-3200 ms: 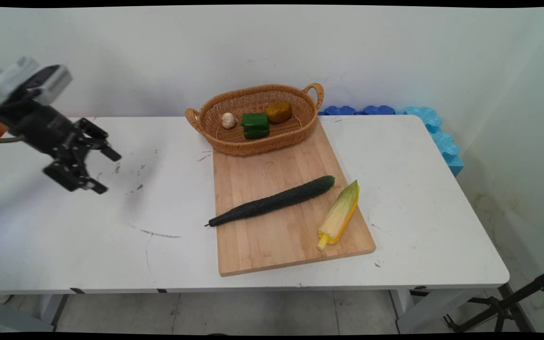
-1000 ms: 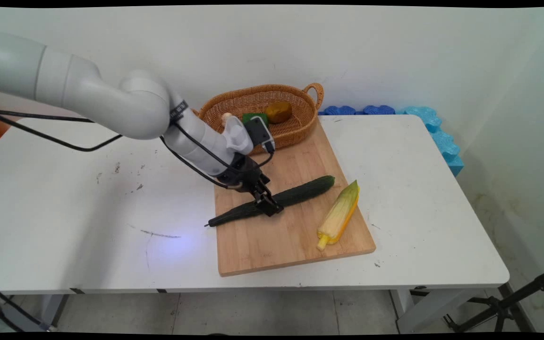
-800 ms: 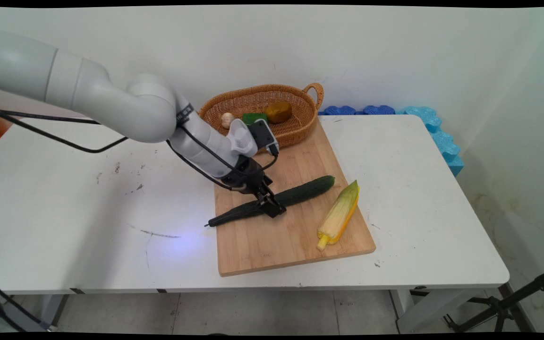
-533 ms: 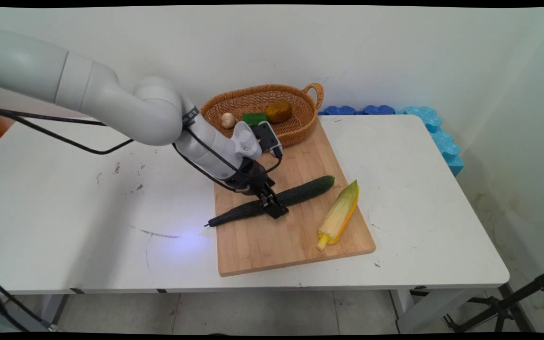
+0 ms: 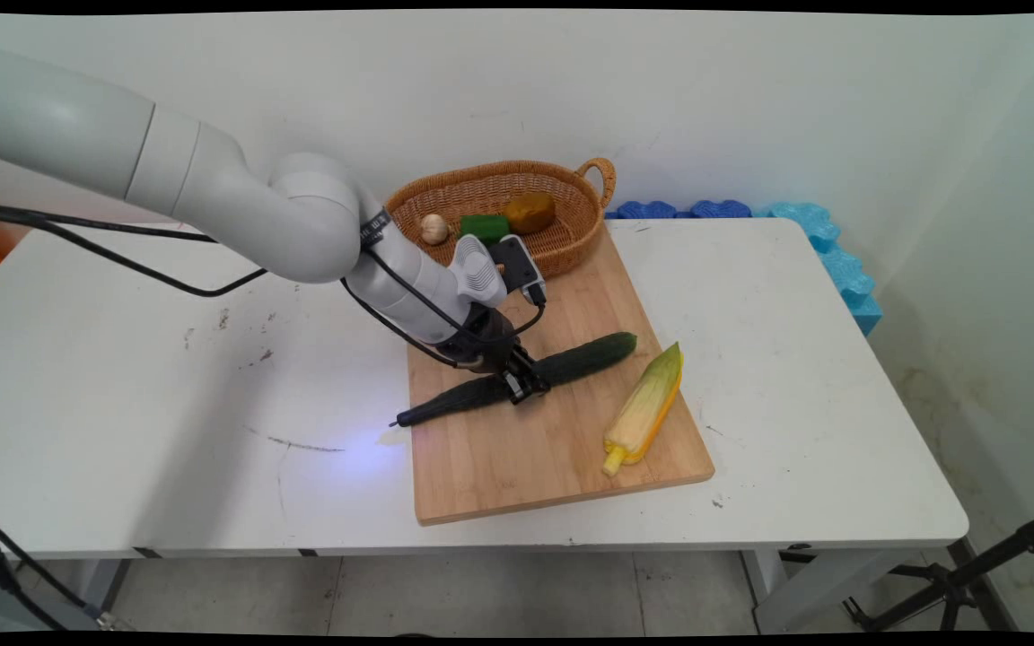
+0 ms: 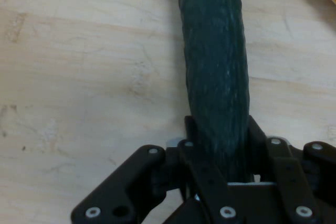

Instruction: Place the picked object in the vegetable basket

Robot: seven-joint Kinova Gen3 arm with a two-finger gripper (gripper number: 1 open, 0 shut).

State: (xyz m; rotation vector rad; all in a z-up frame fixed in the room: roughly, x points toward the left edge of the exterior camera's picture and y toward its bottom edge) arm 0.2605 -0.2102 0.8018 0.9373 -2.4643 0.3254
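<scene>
A long dark green cucumber (image 5: pixel 589 352) lies slantwise across the wooden cutting board (image 5: pixel 517 467). My gripper (image 5: pixel 521 388) is down on the cucumber's middle, shut on it. In the hand view the cucumber (image 6: pixel 212 61) runs up from between my gripper's (image 6: pixel 218 153) fingers, which press on both its sides, with the board (image 6: pixel 79 77) beneath. An ear of corn (image 5: pixel 644 411) in its husk lies on the board to the right of the cucumber, apart from it.
A wicker basket (image 5: pixel 499 166) stands at the board's far end and holds a garlic bulb (image 5: pixel 433 229), a green pepper (image 5: pixel 484 224) and a brown potato (image 5: pixel 530 212). Blue foam pieces (image 5: pixel 831 251) line the table's far right edge.
The arm came from the far left, where the gripper hung open, to the cucumber. Over the last second the gripper settled lower and its fingers closed on the cucumber's middle.
</scene>
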